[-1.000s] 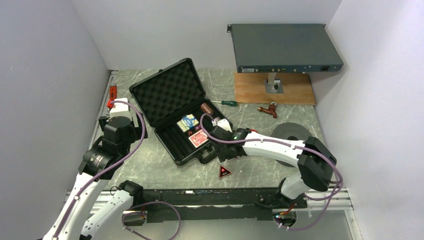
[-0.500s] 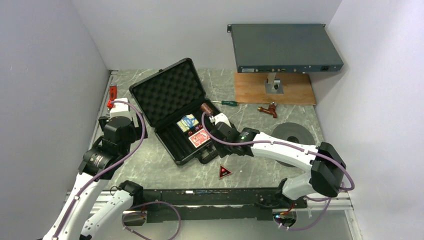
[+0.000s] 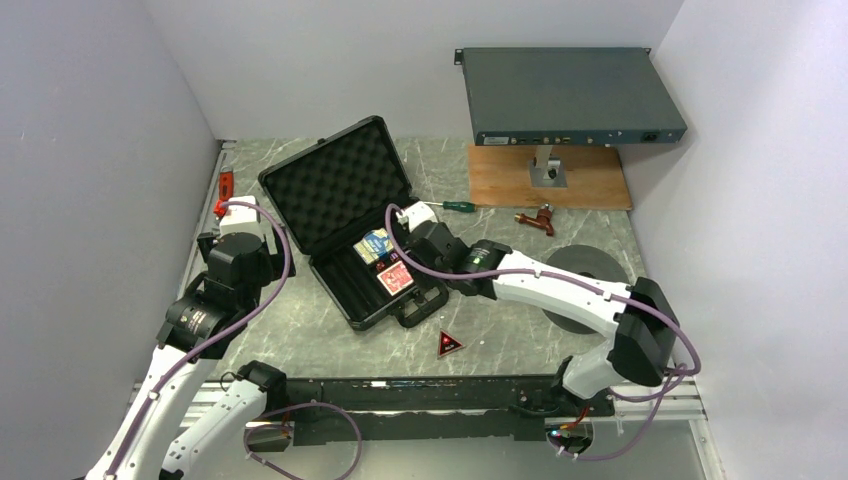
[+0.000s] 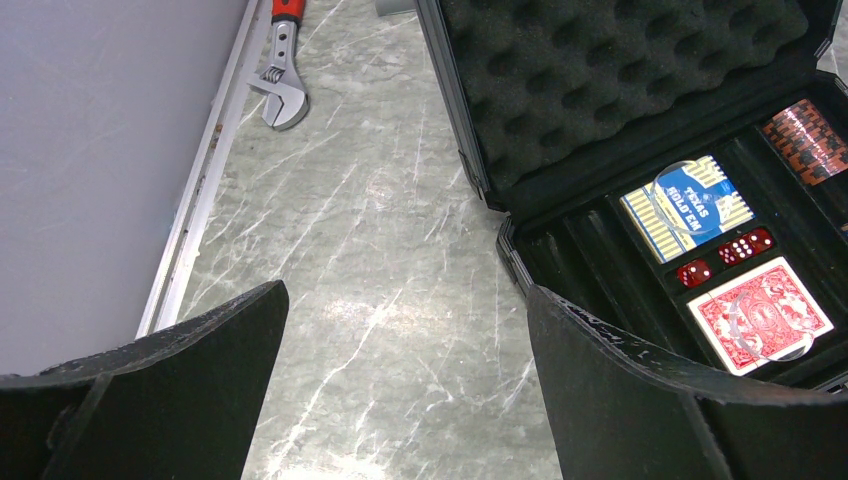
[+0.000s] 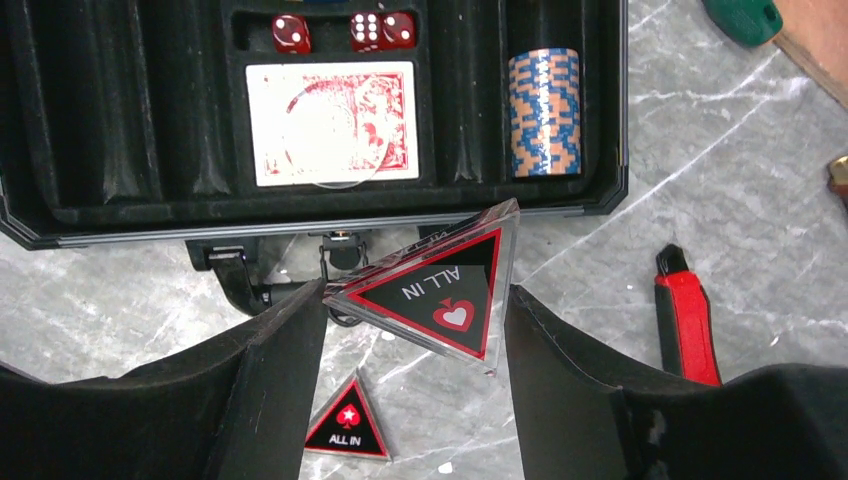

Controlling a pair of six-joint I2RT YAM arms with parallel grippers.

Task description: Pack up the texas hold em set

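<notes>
now our right gripper (image 5: pixel 415 312) is clamped on a red-black triangular token (image 5: pixel 440 292), a finger against each side, the piece tilted between them. over the last second the arm has carried it from the front edge of the case (image 3: pixel 340 190) further in over the tray. the wrist now hides the chip roll in the top view, where it showed before. just ahead of the fingers lie the red deck (image 5: pixel 330 122) and, ahead to their right, the chip roll (image 5: pixel 545 112). we judge the token ready to place but not yet released. a second token (image 5: pixel 346 428) lies on the table behind the fingers, unmoved and still to pack. our left gripper (image 4: pixel 403 300) hangs wide apart and empty as before, with the blue deck (image 4: pixel 688 205) ahead to its right.
</notes>
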